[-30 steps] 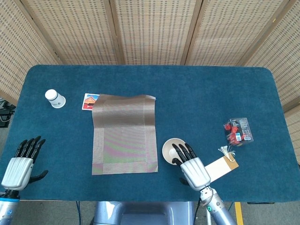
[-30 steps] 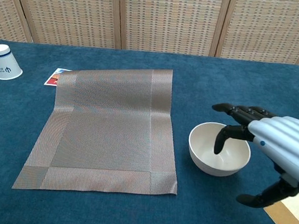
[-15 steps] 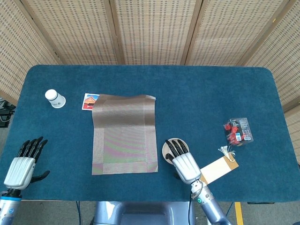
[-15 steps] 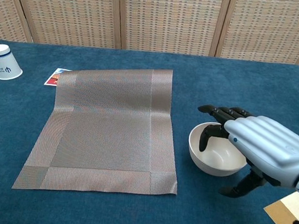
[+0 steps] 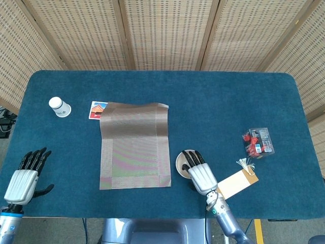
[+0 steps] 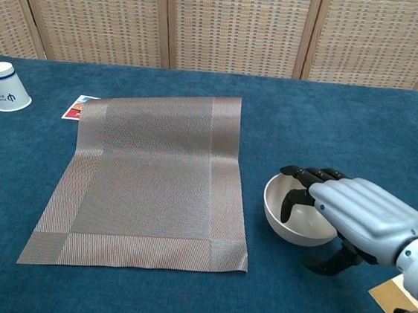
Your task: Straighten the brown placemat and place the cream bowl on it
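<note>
The brown placemat [image 5: 134, 145] lies flat on the blue table, slightly askew, with its far edge a little wavy; in the chest view the placemat [image 6: 151, 169] fills the left middle. Just right of its near corner sits the cream bowl [image 5: 182, 161], upright on the cloth. My right hand [image 5: 202, 175] covers the bowl's near side. In the chest view its fingers [image 6: 295, 192] hook over the rim into the bowl [image 6: 292, 217], and the thumb hangs low just clear of the outer wall. My left hand [image 5: 23, 180] rests open at the table's near left edge, far from both.
A white paper cup [image 5: 59, 107] stands at the far left, and a red and white card [image 5: 96, 109] peeks from under the placemat's far left corner. A clear box of red items [image 5: 259, 141] and a tan tag with a tassel [image 5: 238, 182] lie to the right.
My right hand has slid left and sunk lower onto the bowl, its fingers going deeper inside and the thumb drawing in toward the wall. The left hand has barely moved.
</note>
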Motion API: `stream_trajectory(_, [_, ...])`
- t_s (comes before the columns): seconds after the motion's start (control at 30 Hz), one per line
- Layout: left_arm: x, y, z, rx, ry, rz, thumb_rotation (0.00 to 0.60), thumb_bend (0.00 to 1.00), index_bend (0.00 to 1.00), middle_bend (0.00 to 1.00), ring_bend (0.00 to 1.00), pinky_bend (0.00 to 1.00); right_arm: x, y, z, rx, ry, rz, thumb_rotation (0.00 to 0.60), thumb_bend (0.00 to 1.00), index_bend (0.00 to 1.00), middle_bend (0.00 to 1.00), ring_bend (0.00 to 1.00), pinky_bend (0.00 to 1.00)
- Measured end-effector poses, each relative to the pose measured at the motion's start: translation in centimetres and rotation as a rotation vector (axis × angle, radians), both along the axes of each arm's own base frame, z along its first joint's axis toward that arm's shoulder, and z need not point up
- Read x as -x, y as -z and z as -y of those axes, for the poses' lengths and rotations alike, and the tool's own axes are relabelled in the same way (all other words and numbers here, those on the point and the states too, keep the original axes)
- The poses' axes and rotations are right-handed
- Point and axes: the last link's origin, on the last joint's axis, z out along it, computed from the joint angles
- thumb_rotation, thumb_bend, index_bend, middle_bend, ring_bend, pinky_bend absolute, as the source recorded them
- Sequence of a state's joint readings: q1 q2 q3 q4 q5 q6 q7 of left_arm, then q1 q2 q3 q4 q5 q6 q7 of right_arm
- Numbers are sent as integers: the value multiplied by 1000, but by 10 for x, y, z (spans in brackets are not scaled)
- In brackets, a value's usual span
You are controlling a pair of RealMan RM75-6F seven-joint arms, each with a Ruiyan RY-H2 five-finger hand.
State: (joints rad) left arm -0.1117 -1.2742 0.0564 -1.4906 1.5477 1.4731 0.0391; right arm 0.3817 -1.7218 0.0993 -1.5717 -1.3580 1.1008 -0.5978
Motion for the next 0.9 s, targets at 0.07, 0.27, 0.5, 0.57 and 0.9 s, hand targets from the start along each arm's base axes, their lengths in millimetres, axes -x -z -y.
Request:
stream_trajectory(0.07, [0,0,0,0,-1,2,600,159,0,0,0,0,0,3,1,-3,3,-6,600,540,394,24,0,0])
stream_trajectory(0.27, [1,1,-1,5,-3,5,600,158,0,0,0,0,4,8,6,13,12,-33,600,473,541,71,0,0])
stream_trajectory(0.5, [1,1,-1,7,-1,7,600,158,0,0,0,0,4,6,8,52,-6,-8,600,458,688,193,0,0])
stream_trajectory(0.57, [0,2,-1,6,-1,7,600,159,0,0,0,0,4,5,8,64,-16,5,600,452,695,200,0,0])
stream_trajectory(0.9, [0,3,-1,10,-3,7,600,159,0,0,0,0,5,3,7,84,-31,19,600,448,716,228,0,12])
